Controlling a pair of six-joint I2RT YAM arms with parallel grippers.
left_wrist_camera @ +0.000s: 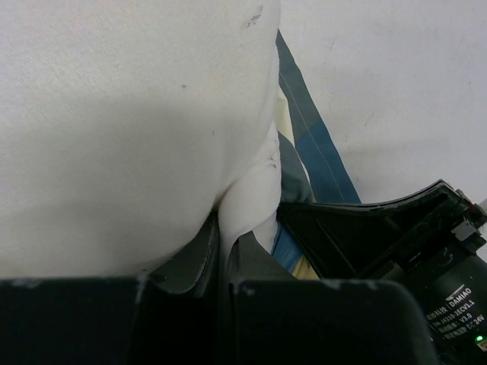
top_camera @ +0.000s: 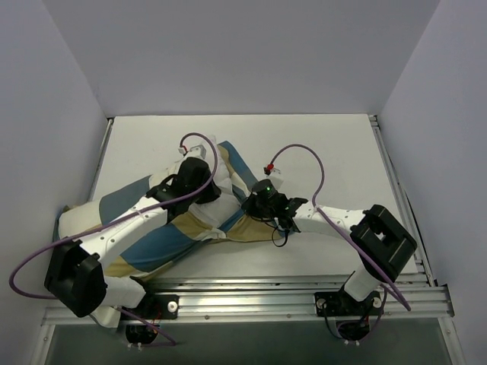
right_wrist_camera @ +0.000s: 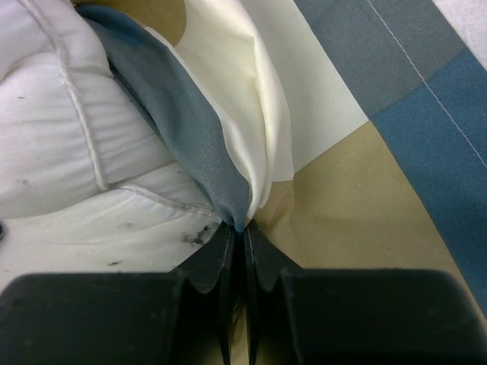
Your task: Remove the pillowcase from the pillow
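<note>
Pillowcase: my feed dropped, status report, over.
Left claw shut on pillow. Right claw shut on pillowcase edge. Not yet off. No obstruction seen.

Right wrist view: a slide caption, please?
Right gripper shut on the blue, tan and cream checked fabric pillowcase beside plump white pillow.

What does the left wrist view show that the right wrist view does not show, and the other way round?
Only the left wrist view: the left tool shut on a fold of the white pillow, with the table behind. Only the right wrist view: the pillow's piped seam. Both: the right tool shut on the pillowcase edge, and white pillow beside checked pillowcase.
</note>
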